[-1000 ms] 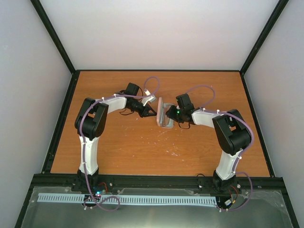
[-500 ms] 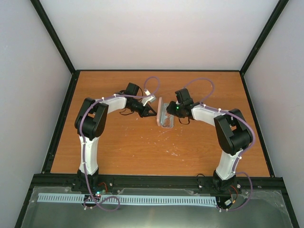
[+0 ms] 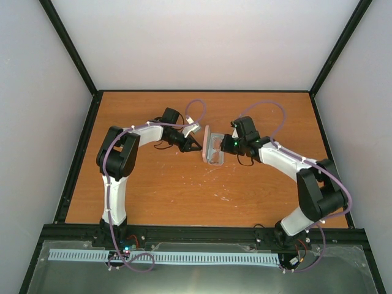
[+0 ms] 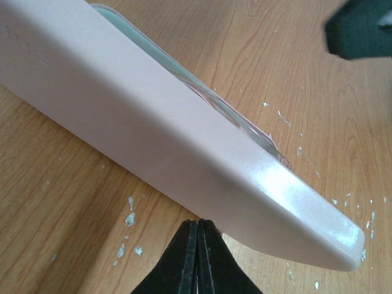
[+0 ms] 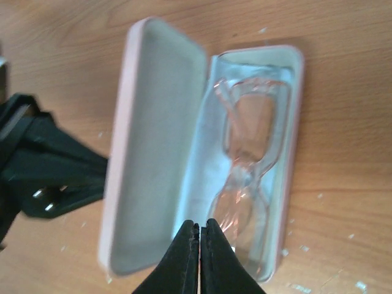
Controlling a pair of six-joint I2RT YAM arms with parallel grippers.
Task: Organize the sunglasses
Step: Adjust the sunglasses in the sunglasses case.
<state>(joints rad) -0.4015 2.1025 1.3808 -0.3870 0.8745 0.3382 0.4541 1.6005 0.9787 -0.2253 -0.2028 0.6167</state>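
Sunglasses point(image 5: 248, 165) lie folded in the open case point(image 5: 156, 141), just ahead of your right gripper point(image 5: 200, 228) and slightly to its right. That gripper's two fingers are pressed together with nothing between them, and they hang above the near end of the case without touching it. The amber frame rests on a pale blue cloth point(image 5: 202, 177) that lines the base point(image 5: 293, 122), and the lenses are stacked one beyond the other, away from the fingertips. The lid point(image 5: 147, 73) stands raised ahead and to the left of the same fingertips, its grey inside facing the sunglasses. Beyond the lid, farther to the left, your left gripper point(image 4: 199, 225) shows as a dark blurred shape. From its own wrist camera, that gripper's fingers are also closed tight on nothing, and their tips point at the pink outer face of the lid, which runs across the view just ahead of them. Whether the tips touch the lid cannot be told. From above, the case sits on the table point(image 3: 153, 196) between the two grippers, the left one close against the lid side and the right one close over the base side.
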